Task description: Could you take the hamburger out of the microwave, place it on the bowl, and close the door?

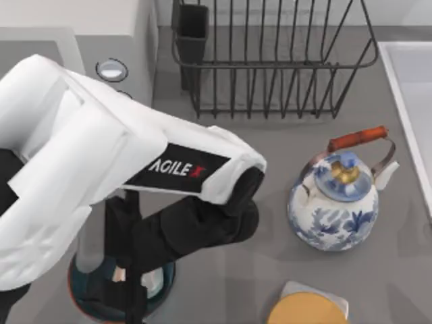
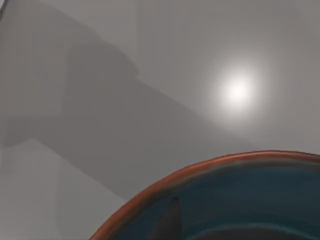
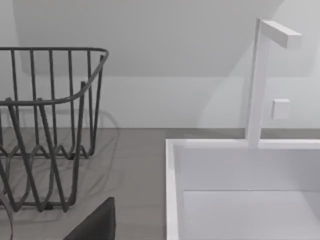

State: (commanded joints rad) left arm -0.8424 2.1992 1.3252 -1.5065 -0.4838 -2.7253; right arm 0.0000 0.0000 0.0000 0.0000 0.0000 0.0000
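The dark teal bowl (image 1: 79, 291) with its reddish-brown rim sits at the table's front left, also seen close up as the bowl (image 2: 210, 167) in the left wrist view. My left gripper (image 1: 129, 280) hangs low right over the bowl. Whitish-cream bits of the hamburger (image 1: 153, 281) show beside the gripper's black body inside the bowl; whether it is held cannot be told. The microwave (image 1: 128, 34) stands at the back left with a silver knob (image 1: 111, 69) showing. My left arm hides the door. A dark part of my right gripper (image 3: 95, 225) appears in the right wrist view, parked near the sink.
A black wire dish rack (image 1: 270, 61) stands at the back centre. A blue-and-white kettle (image 1: 334, 202) sits right of the bowl. A yellow-orange disc on a grey square (image 1: 307, 310) lies at the front edge. The white sink (image 1: 412, 101) runs along the right side.
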